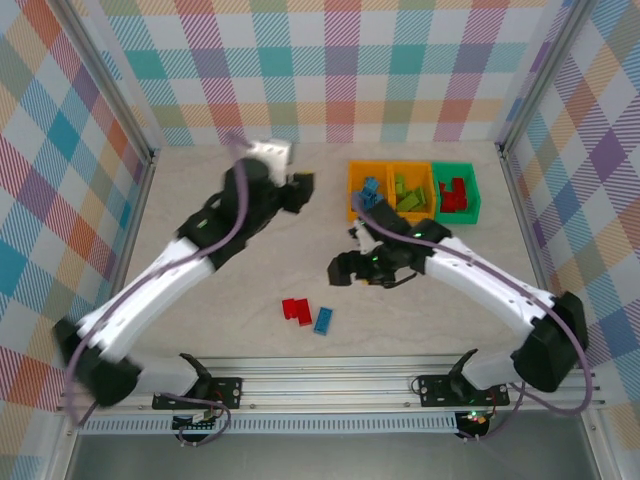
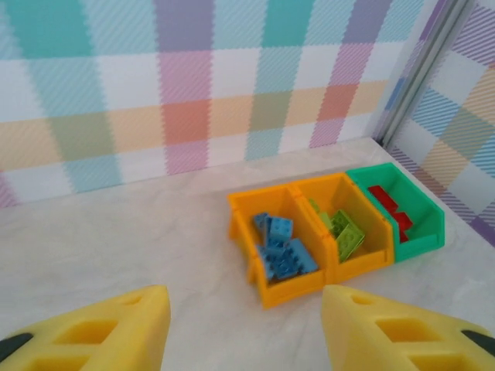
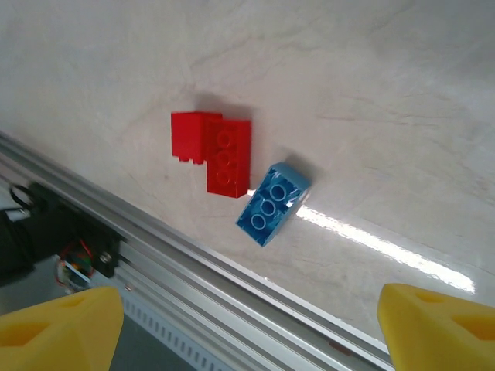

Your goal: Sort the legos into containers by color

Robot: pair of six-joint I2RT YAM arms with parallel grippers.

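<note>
Three containers stand in a row at the back right. The left orange bin [image 1: 357, 177] [image 2: 246, 207] holds blue legos [image 2: 282, 249]. The middle orange bin [image 1: 409, 168] [image 2: 363, 259] holds lime green legos [image 2: 344, 232]. The green bin [image 1: 474, 196] [image 2: 429, 224] holds red legos [image 2: 390, 209]. On the table near the front lie two touching red legos [image 1: 295, 310] [image 3: 216, 151] and a blue lego [image 1: 323, 320] [image 3: 272, 202] with its underside up. My left gripper [image 1: 300, 190] [image 2: 244, 305] hangs open and empty left of the bins. My right gripper [image 1: 345, 268] [image 3: 249, 297] is open above the loose legos.
A metal rail [image 3: 193, 263] [image 1: 330, 375] runs along the table's near edge, just beyond the loose legos. Checked walls [image 1: 330, 70] close the back and sides. Bare tabletop [image 1: 250, 300] lies between the arms.
</note>
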